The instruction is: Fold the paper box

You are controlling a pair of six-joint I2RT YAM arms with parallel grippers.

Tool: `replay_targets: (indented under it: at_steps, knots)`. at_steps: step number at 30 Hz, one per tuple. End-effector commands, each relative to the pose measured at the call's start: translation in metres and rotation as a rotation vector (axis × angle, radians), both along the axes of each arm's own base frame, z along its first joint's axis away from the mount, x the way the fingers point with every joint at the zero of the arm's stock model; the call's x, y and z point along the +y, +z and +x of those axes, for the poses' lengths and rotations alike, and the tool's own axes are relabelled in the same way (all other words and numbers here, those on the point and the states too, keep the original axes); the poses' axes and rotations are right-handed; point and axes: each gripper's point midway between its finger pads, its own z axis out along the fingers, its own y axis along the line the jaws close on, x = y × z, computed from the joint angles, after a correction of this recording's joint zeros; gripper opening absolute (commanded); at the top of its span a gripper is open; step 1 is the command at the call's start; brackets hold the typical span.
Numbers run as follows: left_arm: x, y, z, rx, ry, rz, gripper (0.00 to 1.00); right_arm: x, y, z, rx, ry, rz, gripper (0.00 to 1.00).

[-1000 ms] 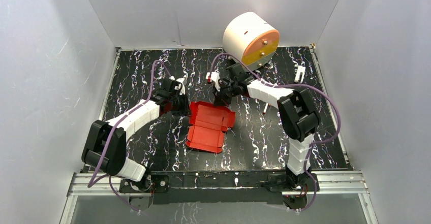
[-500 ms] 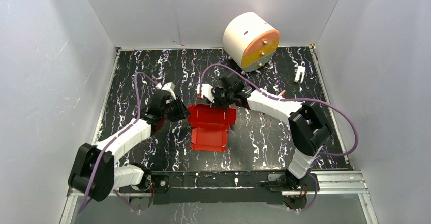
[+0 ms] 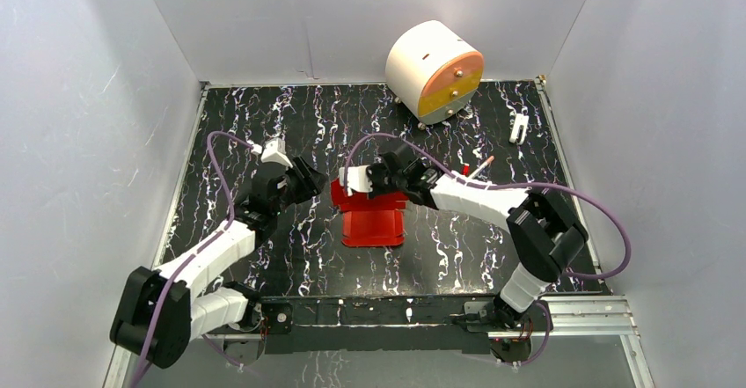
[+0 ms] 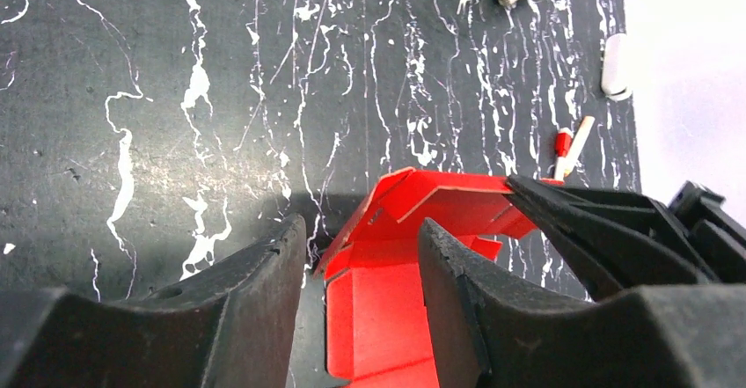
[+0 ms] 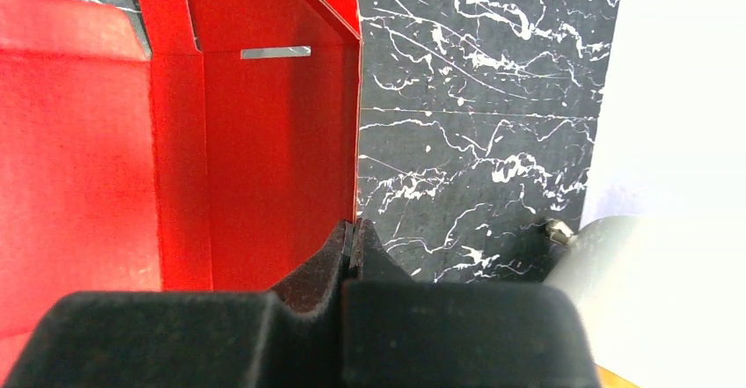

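The left claw (image 4: 361, 230) has been spread and its hold on the box (image 3: 374, 225) released. A side wall has been raised, so folding is judged partly done. The box lies on the near side of the drum (image 3: 431, 67), just ahead of that claw. Its edge is pinched by the right claw (image 5: 354, 230).

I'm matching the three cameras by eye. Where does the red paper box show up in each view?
Top external: the paper box sits mid-table, between the two arms' ends.
Left wrist: lower middle, partly inside the open left gripper.
Right wrist: it fills the left half.
Shared landmark: the right gripper, shut on the box's edge.
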Motion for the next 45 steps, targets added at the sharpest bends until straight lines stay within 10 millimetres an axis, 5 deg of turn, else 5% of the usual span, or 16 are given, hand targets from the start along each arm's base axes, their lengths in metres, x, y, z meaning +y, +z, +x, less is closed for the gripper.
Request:
replay_targets:
  at_steps: [1,10,30,36,45]
  knots:
    - [0.002,0.013,0.023,-0.062,0.043,-0.01,0.47,0.012,0.028,0.007,-0.201,0.048,0.027,0.0]
    - [-0.006,-0.01,0.011,-0.06,-0.063,0.004,0.45,0.005,0.005,-0.008,-0.338,0.072,-0.035,0.0]
    - [-0.019,-0.053,-0.058,0.158,-0.072,-0.178,0.32,0.008,0.022,-0.004,-0.489,0.061,0.052,0.0]
    - [-0.038,-0.066,-0.054,0.14,-0.093,-0.117,0.32,0.008,0.02,-0.008,-0.473,0.064,0.071,0.0]
    - [-0.035,-0.073,-0.026,0.039,-0.024,-0.044,0.36,0.01,0.013,-0.014,-0.431,0.073,0.094,0.0]
